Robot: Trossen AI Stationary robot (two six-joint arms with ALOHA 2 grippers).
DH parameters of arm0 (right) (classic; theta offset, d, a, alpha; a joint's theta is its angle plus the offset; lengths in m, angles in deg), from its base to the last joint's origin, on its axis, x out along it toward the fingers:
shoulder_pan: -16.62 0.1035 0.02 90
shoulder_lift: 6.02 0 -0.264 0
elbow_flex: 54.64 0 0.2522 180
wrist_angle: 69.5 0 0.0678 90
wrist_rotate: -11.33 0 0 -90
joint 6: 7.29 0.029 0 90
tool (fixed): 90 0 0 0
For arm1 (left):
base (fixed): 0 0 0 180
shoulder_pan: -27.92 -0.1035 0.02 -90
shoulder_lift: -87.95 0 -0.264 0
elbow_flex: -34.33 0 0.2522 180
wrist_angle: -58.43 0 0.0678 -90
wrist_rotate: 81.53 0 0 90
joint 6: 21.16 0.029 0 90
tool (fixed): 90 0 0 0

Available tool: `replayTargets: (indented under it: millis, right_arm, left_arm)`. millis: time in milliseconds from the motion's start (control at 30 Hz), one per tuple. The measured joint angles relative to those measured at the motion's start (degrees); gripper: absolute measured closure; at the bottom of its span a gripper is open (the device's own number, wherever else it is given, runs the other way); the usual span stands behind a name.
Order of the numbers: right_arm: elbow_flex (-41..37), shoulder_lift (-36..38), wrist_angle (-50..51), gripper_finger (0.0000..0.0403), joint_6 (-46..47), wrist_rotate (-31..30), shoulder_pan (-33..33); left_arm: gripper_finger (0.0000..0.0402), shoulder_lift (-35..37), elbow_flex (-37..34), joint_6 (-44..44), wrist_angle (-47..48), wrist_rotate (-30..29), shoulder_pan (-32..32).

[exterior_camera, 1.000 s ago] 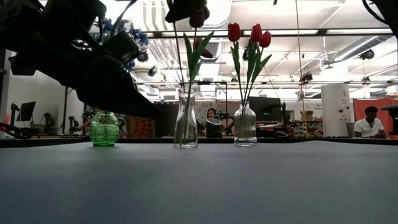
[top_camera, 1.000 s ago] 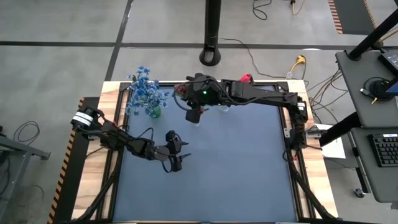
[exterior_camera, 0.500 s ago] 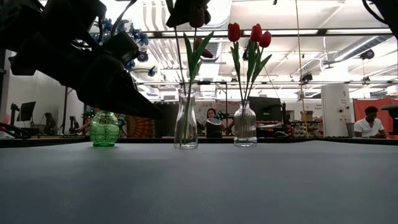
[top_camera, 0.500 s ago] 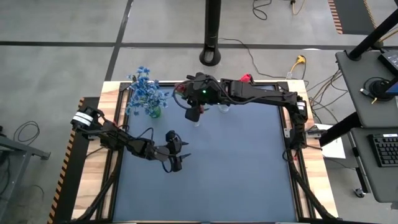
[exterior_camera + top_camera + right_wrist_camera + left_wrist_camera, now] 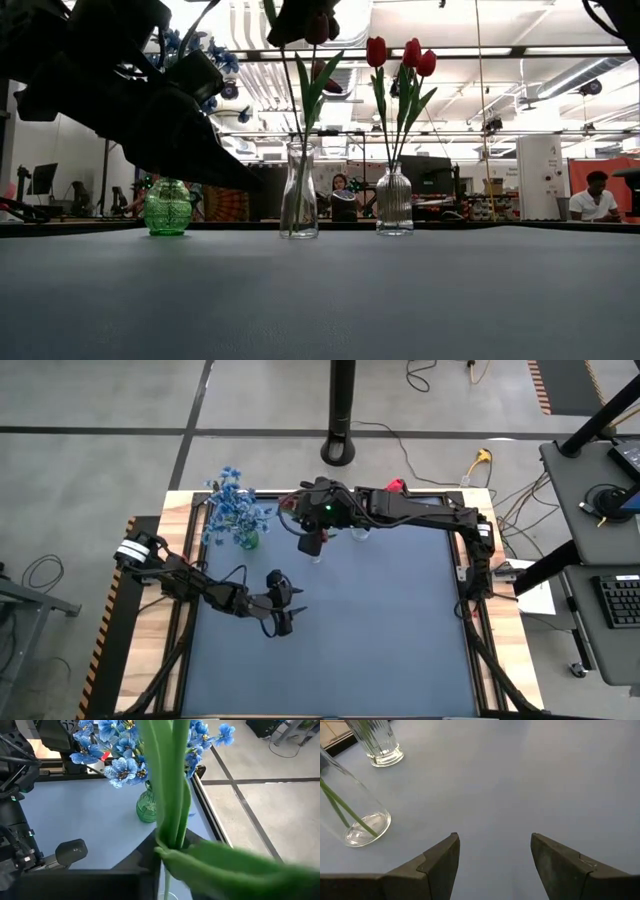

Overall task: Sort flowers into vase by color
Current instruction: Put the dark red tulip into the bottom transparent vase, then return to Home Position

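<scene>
My right gripper [image 5: 311, 545] hovers over the plain clear vase [image 5: 299, 192] near the table's far edge, just starting to open around a red tulip [image 5: 318, 24]. A second red bud [image 5: 331, 84] shows just above that vase. The ribbed clear vase [image 5: 394, 200] to its right holds three red tulips [image 5: 403, 55]. To the left, the green vase [image 5: 167, 207] holds the blue flowers [image 5: 232, 508]. My left gripper [image 5: 283, 610] waits open over the table's left middle, holding nothing. My right gripper has the tulip high on its stem and leaves [image 5: 172, 795], just below the bud, between the two fingers [image 5: 142, 855]. It comes from above. The stem [image 5: 290, 95] hangs straight down, with its lower end inside the plain clear vase [image 5: 297, 170].
The three vases stand in a row along the far edge. In the left wrist view the plain vase [image 5: 360, 812] and the ribbed vase [image 5: 380, 745] stand beyond my open fingers. The blue mat [image 5: 380, 640] stretches bare toward the near and right sides. People sit in the room behind.
</scene>
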Motion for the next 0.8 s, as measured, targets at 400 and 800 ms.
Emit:
replayTargets:
  millis: [400,800]
  right_arm:
    - [0.0,0.5,0.9,0.0245,1.4,-0.1,0.0]
    - [3.1,3.3,2.0,0.0211,1.1,0.0,1.0]
  left_arm:
    - [0.0173,0.0,0.0,0.0,0.0,0.0,0.0]
    - [0.0173,1.1,2.4,2.8,-1.0,1.2,0.3]
